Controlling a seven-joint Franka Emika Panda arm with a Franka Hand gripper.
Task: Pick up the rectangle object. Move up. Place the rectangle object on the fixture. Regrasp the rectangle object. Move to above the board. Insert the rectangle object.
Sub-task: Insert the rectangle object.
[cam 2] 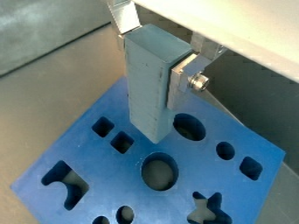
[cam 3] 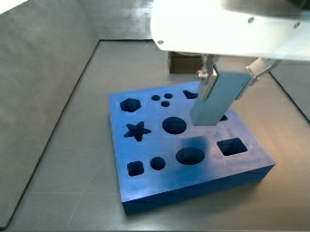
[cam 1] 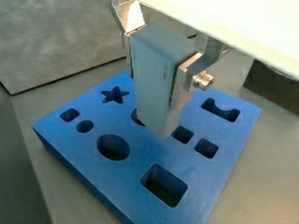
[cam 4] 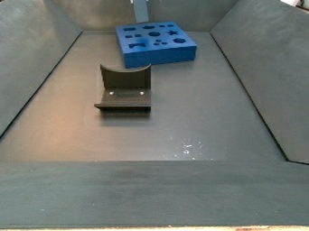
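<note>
My gripper (cam 1: 158,66) (cam 2: 155,61) is shut on the rectangle object (cam 1: 152,83) (cam 2: 146,87), a pale light-blue block that hangs long end down between the silver fingers (cam 1: 187,79). Below it lies the board (cam 1: 140,162) (cam 2: 100,166), royal blue with star, round and square holes. In a side view the gripper (cam 3: 227,77) holds the rectangle object (cam 3: 218,100) slightly tilted over the middle of the board (cam 3: 164,145), its lower end near a round hole. Whether it touches the board I cannot tell. The empty fixture (cam 4: 123,90) (cam 3: 182,63) stands apart from the board (cam 4: 154,56).
Everything sits in a grey bin with a flat floor (cam 4: 169,126) and sloped side walls (cam 4: 36,81). The board lies near one end wall, with the fixture between it and the bin's middle. The arm does not show in the other side view.
</note>
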